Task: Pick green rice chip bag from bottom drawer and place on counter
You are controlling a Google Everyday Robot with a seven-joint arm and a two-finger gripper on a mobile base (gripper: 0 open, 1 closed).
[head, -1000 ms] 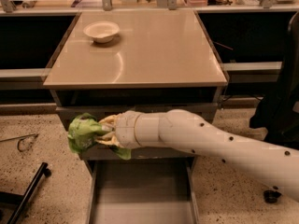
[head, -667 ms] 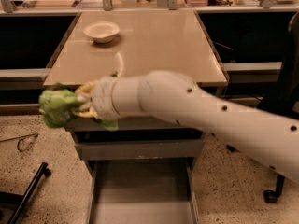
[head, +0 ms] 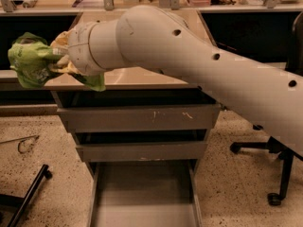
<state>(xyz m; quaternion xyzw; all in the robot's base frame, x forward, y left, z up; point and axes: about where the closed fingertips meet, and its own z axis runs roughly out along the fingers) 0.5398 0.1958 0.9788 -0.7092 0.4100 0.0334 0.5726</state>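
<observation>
The green rice chip bag point(head: 29, 59) is a crumpled light-green foil bag held in the air at the far left, higher than the counter's front left corner. My gripper point(head: 59, 60) is shut on the bag, its yellowish fingers pinching the bag's right side. The big white arm runs from the right across the counter point(head: 137, 78) and hides most of its beige top. The bottom drawer point(head: 142, 193) stands pulled out below, its flat grey floor bare.
Two narrower grey drawers point(head: 139, 118) stand partly open above the bottom one. A black chair base point(head: 270, 155) is on the right floor. A black bar point(head: 28, 193) and a wire loop point(head: 26, 143) lie on the left floor. Cluttered shelves line the back.
The arm has lifted the bag from drawer height up above counter level and swung it left. The white bowl seen earlier on the counter is now hidden behind the arm.
</observation>
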